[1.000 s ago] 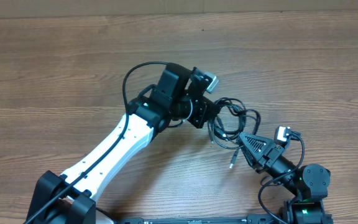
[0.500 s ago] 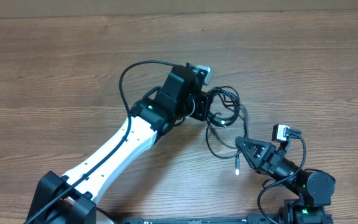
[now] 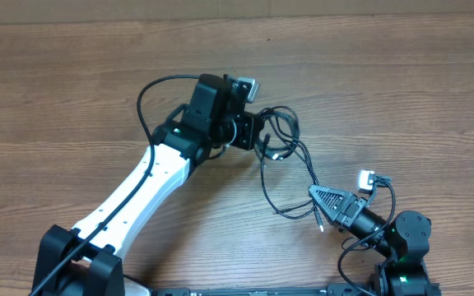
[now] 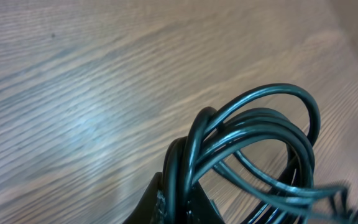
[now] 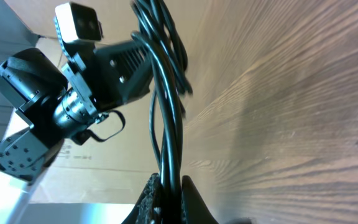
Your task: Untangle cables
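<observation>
The black cables stretch between my two grippers above the wooden table. My left gripper is shut on the looped bunch of cables at its upper left end. My right gripper is shut on cable strands at the lower right. One strand sags in a loop toward the table, and a silver-tipped plug hangs below my right gripper. Small plug ends dangle near the left gripper.
The left arm runs from the lower left to the middle of the wooden table. The right arm base sits at the lower right edge. The left gripper and its camera show in the right wrist view.
My left gripper has moved left and up with the bunch. My right gripper has barely moved, and the cables are stretched out longer between them.
</observation>
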